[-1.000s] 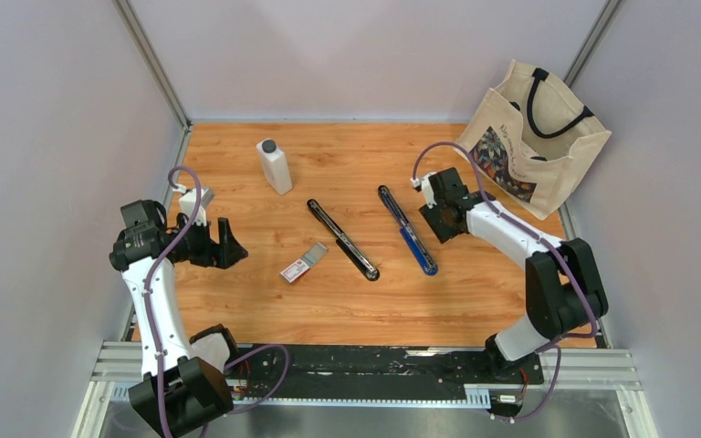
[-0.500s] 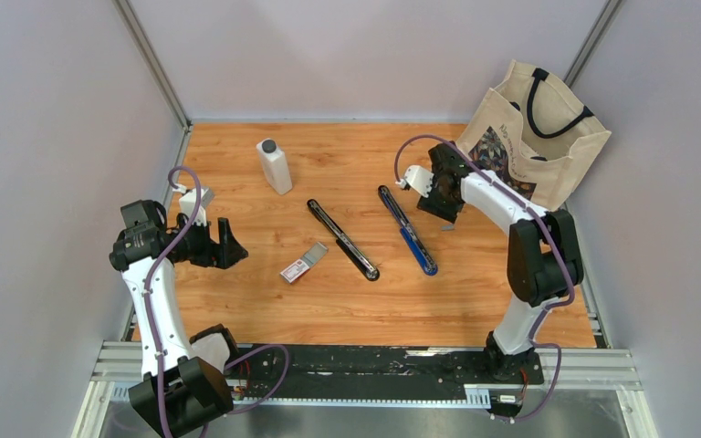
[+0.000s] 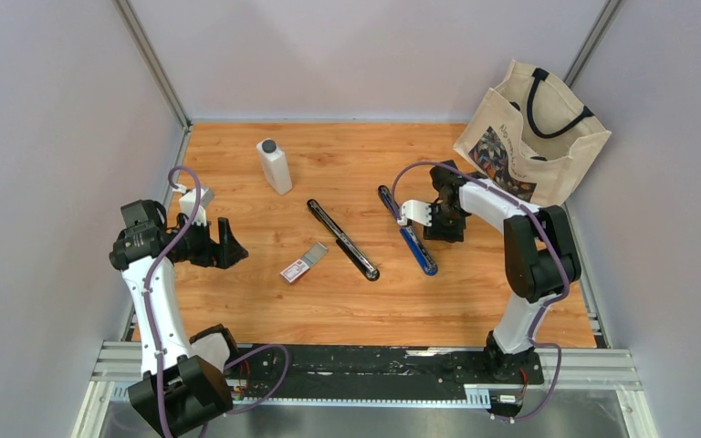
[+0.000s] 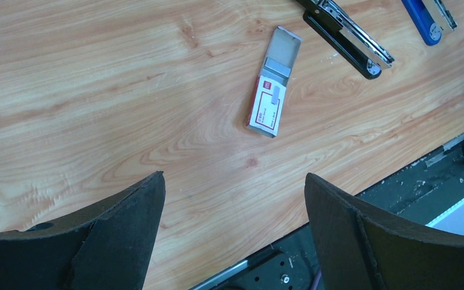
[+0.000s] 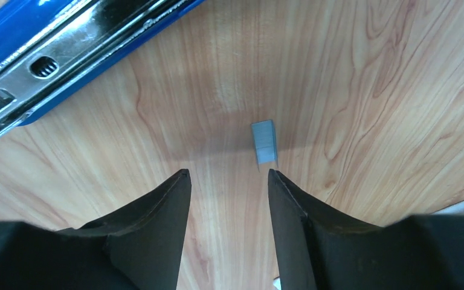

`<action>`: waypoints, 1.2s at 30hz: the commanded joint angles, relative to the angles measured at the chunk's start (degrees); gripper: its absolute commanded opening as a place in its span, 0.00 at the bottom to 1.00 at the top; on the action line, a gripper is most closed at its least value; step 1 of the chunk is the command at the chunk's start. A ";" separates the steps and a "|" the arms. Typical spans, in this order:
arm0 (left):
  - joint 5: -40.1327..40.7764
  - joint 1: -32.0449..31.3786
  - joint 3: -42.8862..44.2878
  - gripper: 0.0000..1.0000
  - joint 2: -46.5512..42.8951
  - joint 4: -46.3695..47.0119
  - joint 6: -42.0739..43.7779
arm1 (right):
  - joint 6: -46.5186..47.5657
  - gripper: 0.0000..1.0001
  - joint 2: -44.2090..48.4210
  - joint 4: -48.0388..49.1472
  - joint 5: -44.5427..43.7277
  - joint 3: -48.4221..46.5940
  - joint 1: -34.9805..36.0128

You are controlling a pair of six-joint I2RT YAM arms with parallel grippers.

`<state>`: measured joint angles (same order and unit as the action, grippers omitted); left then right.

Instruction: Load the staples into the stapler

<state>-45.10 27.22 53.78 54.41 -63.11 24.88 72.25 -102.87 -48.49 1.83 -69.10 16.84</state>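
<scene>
Right wrist: right claw, just swung in beside the blue stapler, is lining up, half-open and empty, on a loose staple strip. Left claw is idling wide open.

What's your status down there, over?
Left hand open, empty. Right hand open, tips at a loose staple strip beside the blue stapler. Staple box lies apart, tray slid out. Nothing blocking.

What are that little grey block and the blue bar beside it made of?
The grey block looks like a strip of metal staples: dull, finely ribbed. The blue stapler seems glossy plastic or painted metal, with a shiny chrome rail inside.
</scene>
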 commanded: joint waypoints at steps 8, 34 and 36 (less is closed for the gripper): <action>-1.22 0.73 0.45 0.93 0.17 0.01 0.95 | 3.51 0.51 -1.98 5.69 0.99 -0.07 -0.84; -0.87 0.73 0.54 0.93 1.05 -0.08 0.61 | 6.77 0.23 -6.29 2.35 3.18 -2.09 -2.08; -0.78 0.64 0.45 0.93 0.87 0.01 0.60 | 6.15 0.23 -5.85 2.35 3.89 -2.35 -2.16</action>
<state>-44.95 27.22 53.78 55.51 -63.20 24.86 77.84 -107.94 -47.09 2.33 -71.64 15.16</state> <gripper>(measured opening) 0.935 0.236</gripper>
